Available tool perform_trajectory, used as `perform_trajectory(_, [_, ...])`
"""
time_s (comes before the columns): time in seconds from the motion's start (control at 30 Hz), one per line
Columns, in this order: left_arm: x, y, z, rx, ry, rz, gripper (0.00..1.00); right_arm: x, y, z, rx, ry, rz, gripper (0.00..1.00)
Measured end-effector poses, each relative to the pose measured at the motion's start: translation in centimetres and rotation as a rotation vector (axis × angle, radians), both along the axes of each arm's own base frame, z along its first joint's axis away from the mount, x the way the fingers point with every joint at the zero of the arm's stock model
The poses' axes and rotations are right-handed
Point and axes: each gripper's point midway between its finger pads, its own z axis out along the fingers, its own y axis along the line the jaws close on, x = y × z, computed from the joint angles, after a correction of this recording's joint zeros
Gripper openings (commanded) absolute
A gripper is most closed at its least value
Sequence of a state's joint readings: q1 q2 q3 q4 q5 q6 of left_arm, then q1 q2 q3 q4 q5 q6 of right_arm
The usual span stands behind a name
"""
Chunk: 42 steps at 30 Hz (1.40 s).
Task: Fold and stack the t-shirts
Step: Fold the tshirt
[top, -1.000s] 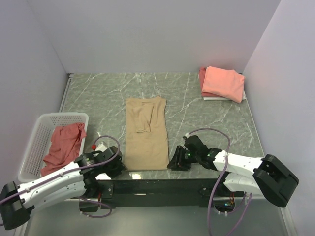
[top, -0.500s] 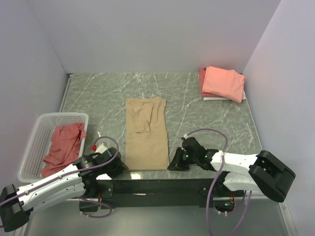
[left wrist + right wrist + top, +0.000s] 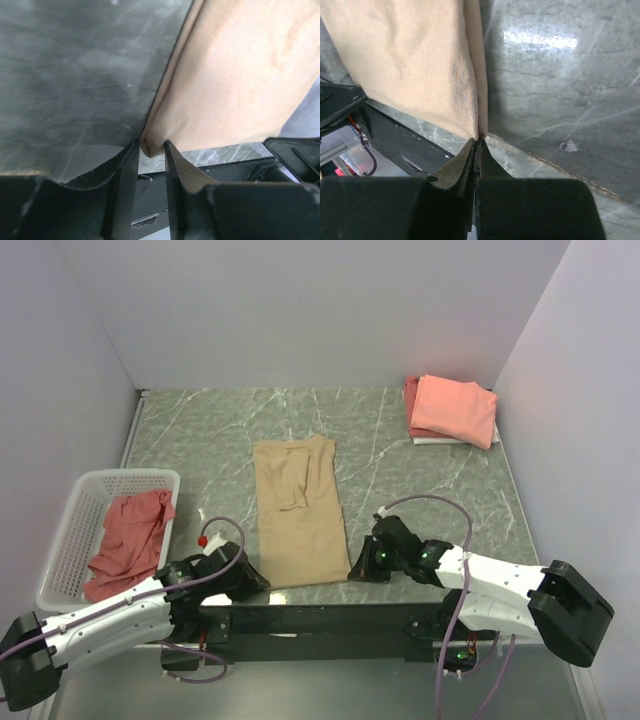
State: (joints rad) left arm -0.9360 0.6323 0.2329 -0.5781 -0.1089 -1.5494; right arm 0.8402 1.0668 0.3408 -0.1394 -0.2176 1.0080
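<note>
The tan t-shirt lies in the middle of the worktop as a long narrow strip. Its sides are already turned in, so the lengthwise folds look done and the crosswise fold is not yet made. Both hands sit at this shirt's near end, one on each corner. The right hand has its fingers pressed together on the near right corner, with the cloth rising straight out of the pinch. The left hand has the near left corner in the narrow gap between its fingers. The cloth seems to touch both, but they are still closing and do not grip it yet. Beyond the tan shirt and to its right, well apart from it, is a stack of folded salmon shirts, which counts as finished work. To the tan shirt's left, a white basket holds a crumpled red shirt, not yet folded. By this reckoning the task is somewhere past the middle. What is left is to carry the near end over toward the collar, move the tan shirt onto the stack, and then fold the red one from scratch.
</note>
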Motion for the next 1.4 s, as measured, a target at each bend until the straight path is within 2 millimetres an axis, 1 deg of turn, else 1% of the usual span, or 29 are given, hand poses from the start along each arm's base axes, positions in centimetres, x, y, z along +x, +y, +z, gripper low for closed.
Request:
perform_trajectory(0.1, [0.1, -0.5, 0.0, -0.021, -0.002, -0.011, 0.33, -0.2, -0.2, -0.4, -0.016, 0.009, 0.006, 0.01])
perform_trajectory(0.3, [0.1, -0.7, 0.0, -0.027, -0.002, -0.012, 0.33, -0.3, -0.4, -0.9, -0.033, 0.022, 0.008, 0.01])
perform_trajectory(0.43, [0.1, -0.6, -0.1, -0.024, 0.002, -0.009, 0.3, -0.3, -0.4, -0.9, -0.034, 0.021, 0.009, 0.01])
perform_trajectory(0.53, [0.0, -0.6, -0.3, -0.018, 0.007, -0.008, 0.2, -0.3, -0.4, -0.9, -0.035, 0.018, 0.013, 0.0])
perform_trajectory(0.57, [0.0, -0.6, -0.3, -0.015, 0.007, -0.01, 0.13, -0.3, -0.4, -0.8, -0.036, 0.017, 0.015, 0.01])
perform_trajectory(0.63, [0.1, -0.5, -0.4, -0.007, 0.007, -0.012, 0.06, -0.2, -0.3, -0.6, -0.037, 0.013, 0.02, 0.0])
perform_trajectory(0.67, [0.1, -0.6, -0.3, -0.004, 0.003, -0.015, 0.01, -0.1, -0.2, -0.4, -0.037, 0.01, 0.022, 0.0])
perform_trajectory(0.77, [0.3, -0.5, 0.1, 0.019, 0.0, -0.025, 0.01, 0.2, 0.1, 0.4, -0.027, -0.009, 0.03, 0.0])
perform_trajectory(0.87, [0.5, -0.6, 1.0, 0.032, -0.01, -0.035, 0.01, 0.4, 0.3, 1.2, -0.02, -0.027, 0.041, 0.0])
perform_trajectory(0.93, [0.9, -0.8, 2.0, 0.033, -0.025, -0.038, 0.0, 0.6, 0.4, 1.7, -0.018, -0.039, 0.048, 0.0])
perform_trajectory(1.07, [1.9, -1.3, 4.4, 0.02, -0.078, -0.037, 0.0, 1.1, 0.5, 3.1, -0.018, -0.073, 0.052, 0.0])
perform_trajectory(1.13, [2.5, -1.4, 5.8, 0.02, -0.109, -0.035, 0.0, 1.7, 0.6, 4.2, -0.026, -0.099, 0.05, 0.0])
perform_trajectory(1.23, [4.5, -1.4, 8.3, 0.022, -0.168, -0.011, 0.0, 3.5, 1.1, 6.4, -0.018, -0.149, 0.036, 0.0])
perform_trajectory(1.33, [7.5, -1.0, 10.4, 0.028, -0.213, 0.041, 0.0, 5.9, 1.4, 8.4, -0.015, -0.189, 0.009, 0.0])
perform_trajectory(1.37, [8.8, -0.6, 10.9, 0.038, -0.223, 0.06, 0.0, 6.9, 1.6, 9.1, -0.015, -0.201, 0.0, 0.0])
perform_trajectory(1.4, [9.7, -0.3, 11.1, 0.046, -0.226, 0.074, 0.0, 7.8, 1.7, 9.6, -0.016, -0.213, -0.007, 0.0])
